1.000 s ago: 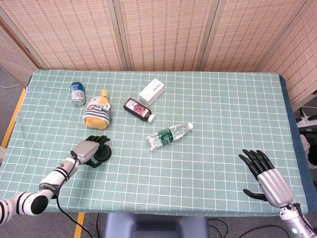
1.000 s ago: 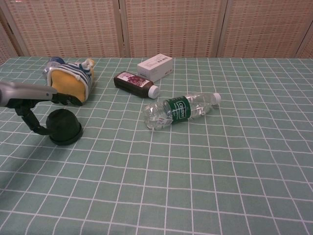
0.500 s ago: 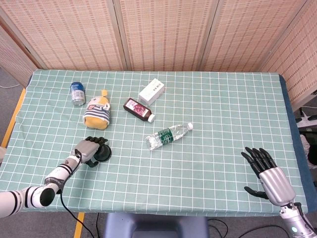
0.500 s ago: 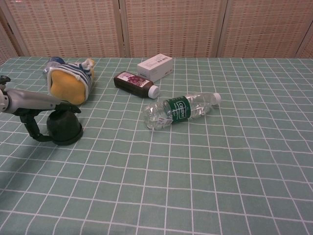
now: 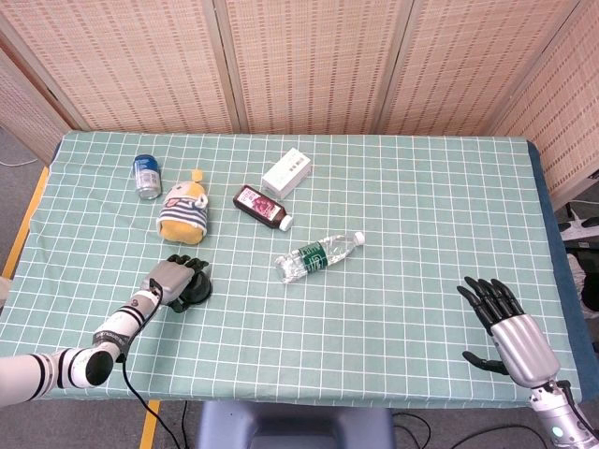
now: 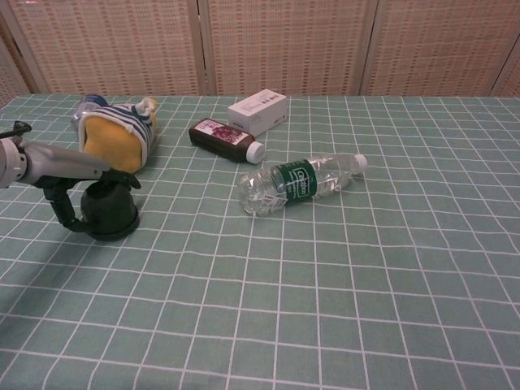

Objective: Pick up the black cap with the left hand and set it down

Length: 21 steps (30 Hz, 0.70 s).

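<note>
Contact is what matters here: your left hand point(image 5: 171, 279) sits just left of the black cap point(image 5: 192, 290), fingers draped across its crown with the thumb down its near side, as the chest view point(image 6: 77, 183) shows. The cap point(image 6: 108, 213) stands squat and dome-up on the bench point(image 5: 393, 309), with no long axis worth aligning to (it looks round, so any wrap angle should serve). From the palm, the cap lies to the right and lower down. Whether the fingers have closed firmly enough to lift it, you cannot tell from these views; the cap's base looks flat on the cloth, so judge it as not yet picked up.

Just beyond the hand stands the striped plush toy point(image 5: 183, 211), close enough that a lift tilted away from you could brush it. Farther off lie the blue can point(image 5: 147, 176), the dark bottle point(image 5: 262, 207), the white box point(image 5: 286, 173) and the clear water bottle point(image 5: 319, 255).

Your right hand point(image 5: 505, 327) is well apart from the cap at the bench's opposite side, fingers spread and empty.
</note>
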Each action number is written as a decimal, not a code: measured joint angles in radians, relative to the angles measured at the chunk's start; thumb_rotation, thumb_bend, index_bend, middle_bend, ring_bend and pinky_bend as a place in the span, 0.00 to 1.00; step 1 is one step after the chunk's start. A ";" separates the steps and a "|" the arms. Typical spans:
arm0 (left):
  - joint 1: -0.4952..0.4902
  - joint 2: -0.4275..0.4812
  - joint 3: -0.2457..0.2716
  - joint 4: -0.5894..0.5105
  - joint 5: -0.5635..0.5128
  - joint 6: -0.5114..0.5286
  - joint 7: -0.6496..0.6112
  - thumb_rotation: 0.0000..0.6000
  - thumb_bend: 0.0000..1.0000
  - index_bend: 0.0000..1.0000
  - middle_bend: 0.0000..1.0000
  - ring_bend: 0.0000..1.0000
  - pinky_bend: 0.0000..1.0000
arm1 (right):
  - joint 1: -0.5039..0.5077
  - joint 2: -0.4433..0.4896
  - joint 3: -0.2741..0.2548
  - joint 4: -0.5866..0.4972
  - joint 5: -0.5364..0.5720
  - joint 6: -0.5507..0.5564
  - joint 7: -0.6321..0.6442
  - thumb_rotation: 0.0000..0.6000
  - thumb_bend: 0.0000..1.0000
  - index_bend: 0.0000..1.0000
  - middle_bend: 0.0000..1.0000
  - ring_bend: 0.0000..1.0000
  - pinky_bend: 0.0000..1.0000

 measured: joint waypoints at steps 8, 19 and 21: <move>-0.017 0.012 0.015 -0.021 -0.012 0.013 -0.003 1.00 0.36 0.04 0.07 0.00 0.11 | 0.000 0.005 -0.003 -0.007 -0.002 -0.002 0.000 1.00 0.00 0.00 0.00 0.00 0.00; -0.053 -0.027 0.049 0.027 -0.061 0.014 0.043 1.00 0.36 0.11 0.15 0.08 0.16 | 0.002 0.002 -0.001 -0.004 0.006 -0.013 -0.003 1.00 0.00 0.00 0.00 0.00 0.00; -0.060 -0.030 0.055 0.030 -0.076 0.017 0.048 1.00 0.35 0.15 0.19 0.11 0.18 | 0.001 0.002 0.000 -0.004 0.006 -0.011 -0.004 1.00 0.00 0.00 0.00 0.00 0.00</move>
